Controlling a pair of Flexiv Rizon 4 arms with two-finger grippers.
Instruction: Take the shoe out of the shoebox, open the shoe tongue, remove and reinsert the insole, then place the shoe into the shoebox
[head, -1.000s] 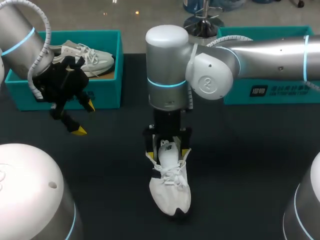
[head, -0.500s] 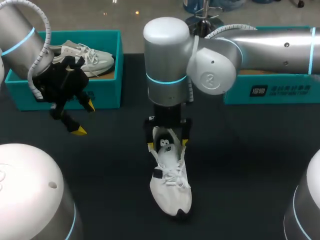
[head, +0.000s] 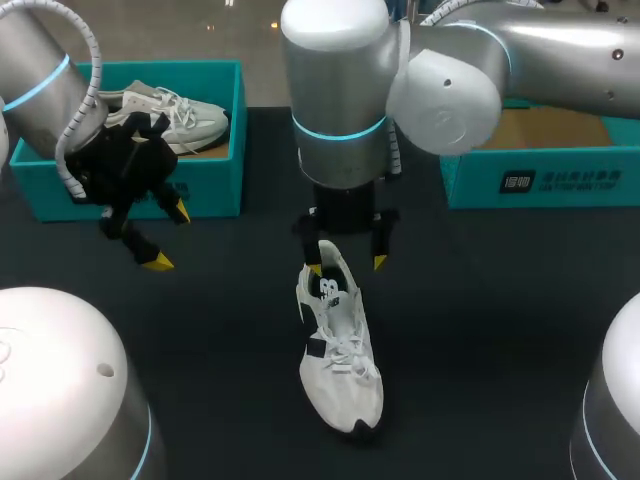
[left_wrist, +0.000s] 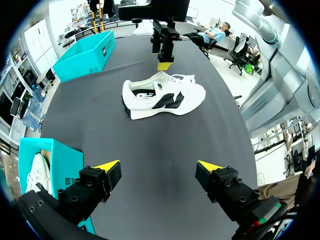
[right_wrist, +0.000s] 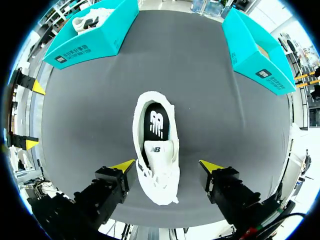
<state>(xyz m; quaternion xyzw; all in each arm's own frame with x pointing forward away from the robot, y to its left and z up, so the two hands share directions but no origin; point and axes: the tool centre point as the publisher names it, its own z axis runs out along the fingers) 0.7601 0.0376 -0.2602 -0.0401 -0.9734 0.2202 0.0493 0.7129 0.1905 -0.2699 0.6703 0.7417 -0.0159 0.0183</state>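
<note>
Right tool (head: 348, 265) lifted off shoe (head: 340, 350); left shoebox (head: 200, 190) holds second shoe (head: 185, 115).

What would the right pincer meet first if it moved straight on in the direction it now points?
The white sneaker: the open right pincer points down at it, its tongue and opening straight ahead. Probably the tongue comes first, though depth is unclear.

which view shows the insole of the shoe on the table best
Right wrist view: it looks straight into the opening at the dark insole. Head view shows a sliver; left wrist view only the shoe side-on.
</note>
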